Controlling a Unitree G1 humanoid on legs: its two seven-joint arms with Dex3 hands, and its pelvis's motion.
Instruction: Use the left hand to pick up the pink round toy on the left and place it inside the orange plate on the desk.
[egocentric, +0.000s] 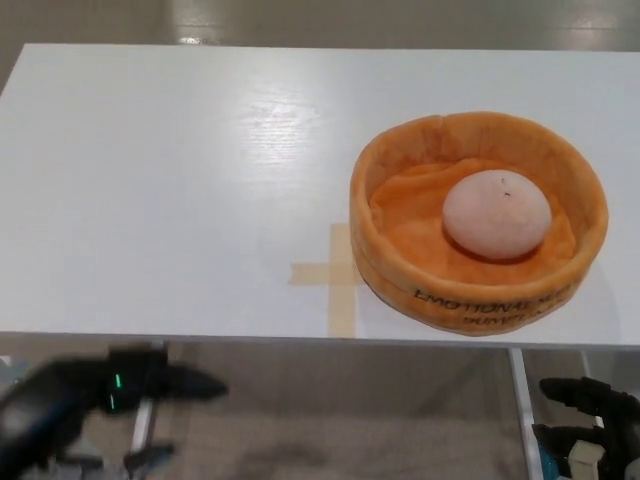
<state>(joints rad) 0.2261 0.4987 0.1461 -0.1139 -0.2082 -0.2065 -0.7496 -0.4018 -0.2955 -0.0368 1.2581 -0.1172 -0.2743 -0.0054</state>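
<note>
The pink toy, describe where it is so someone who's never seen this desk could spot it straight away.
Start at the white desk; on its right side sits an orange plate with a soft raised rim. The pink toy lies inside it, toward the right. It is the only round, pale pink thing there, a smooth dome against the orange fabric, while the tape cross left of the plate is flat and tan.

A white desk fills the view — a tan tape cross stuck near its front edge (flat, slightly worn-looking).

toy in plate | plate on desk R | tape cross L of plate
</note>
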